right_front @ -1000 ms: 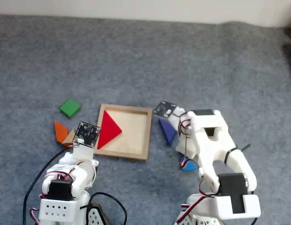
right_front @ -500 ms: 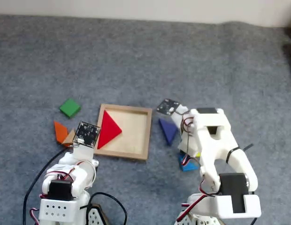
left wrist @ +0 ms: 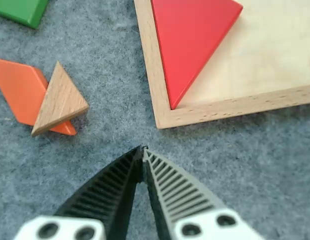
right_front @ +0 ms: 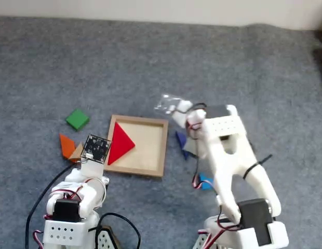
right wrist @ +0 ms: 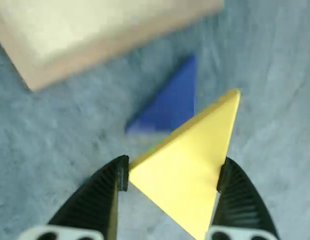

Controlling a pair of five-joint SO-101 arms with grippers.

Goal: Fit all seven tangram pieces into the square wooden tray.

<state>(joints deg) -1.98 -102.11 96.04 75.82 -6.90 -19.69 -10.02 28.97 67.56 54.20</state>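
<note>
The square wooden tray (right_front: pixel 140 120) lies in the middle of the grey carpet, with a red triangle (right_front: pixel 119 142) flat in its left part. My right gripper (right wrist: pixel 172 167) is shut on a yellow triangle (right wrist: pixel 190 150), held above the carpet just right of the tray. Below it lies a dark blue triangle (right wrist: pixel 170 102) beside the tray's corner (right wrist: pixel 110 45). My left gripper (left wrist: pixel 143 150) is shut and holds nothing, near the tray's front left corner (left wrist: pixel 162 117). Left of the tray, a wooden triangle (left wrist: pixel 57 102) overlaps an orange parallelogram (left wrist: pixel 17 92).
A green square (right_front: pixel 77 119) sits on the carpet at the far left of the tray. A light blue piece (right_front: pixel 205 182) lies near the right arm's base. Open carpet stretches behind the tray and to the right.
The right arm has risen and swung its wrist toward the tray's far right corner, carrying the yellow triangle. The dark blue triangle is now partly covered by it. The left arm has kept still.
</note>
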